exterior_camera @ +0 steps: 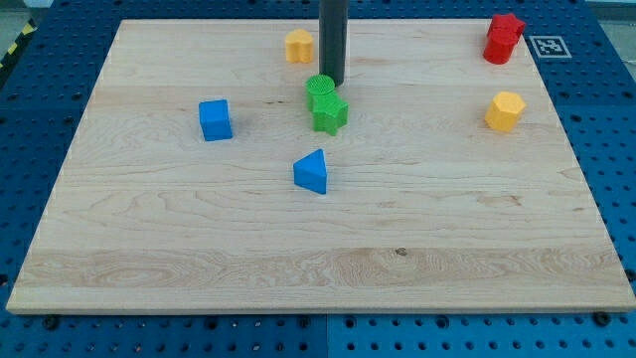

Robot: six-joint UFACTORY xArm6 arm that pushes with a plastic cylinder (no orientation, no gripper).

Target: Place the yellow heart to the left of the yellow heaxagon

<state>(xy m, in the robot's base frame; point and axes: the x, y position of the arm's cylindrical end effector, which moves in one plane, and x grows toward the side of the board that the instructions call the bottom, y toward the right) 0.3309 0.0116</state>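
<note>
Small, light, stiff yellow heart (299,45) just left of my tip (331,84), bare rod gripping nothing, likely to slide and spin unless pushed squarely toward yellow hexagon (505,110)

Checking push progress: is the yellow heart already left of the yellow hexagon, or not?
Already left, though far apart: yellow heart sits near the view's top centre, yellow hexagon toward the right. My tip is beside the green blocks.
</note>
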